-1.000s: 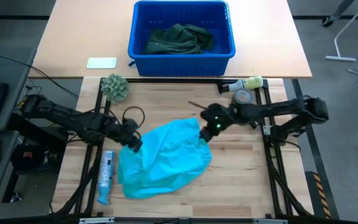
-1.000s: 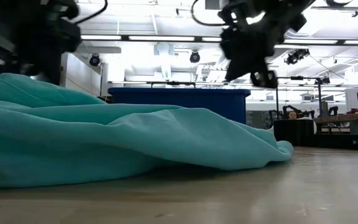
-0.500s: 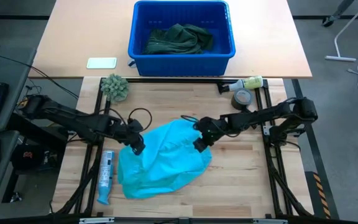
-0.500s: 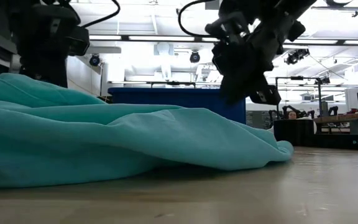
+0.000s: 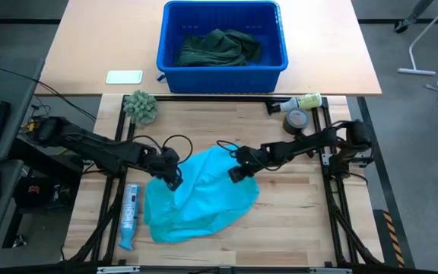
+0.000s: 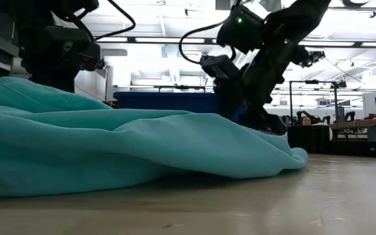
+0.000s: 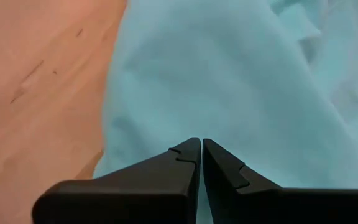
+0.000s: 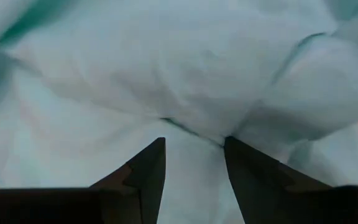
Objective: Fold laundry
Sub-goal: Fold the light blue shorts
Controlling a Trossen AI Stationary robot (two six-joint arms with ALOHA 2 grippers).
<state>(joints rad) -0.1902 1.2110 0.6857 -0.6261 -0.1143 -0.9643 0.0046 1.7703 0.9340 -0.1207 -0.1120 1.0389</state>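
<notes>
Though crumpled, turquoise shirt [image 5: 196,195] lengthwise diagonal

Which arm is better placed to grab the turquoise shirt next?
Likely right: its end effector is open, fingers straddling a fold of the turquoise shirt. The left end effector is shut at the shirt's edge.

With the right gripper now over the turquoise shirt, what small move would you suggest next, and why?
Probably lower the right gripper slightly and close on the fold between its open fingers. It hovers over the turquoise shirt's upper right edge, holding nothing; the left gripper is shut at the opposite edge.
</notes>
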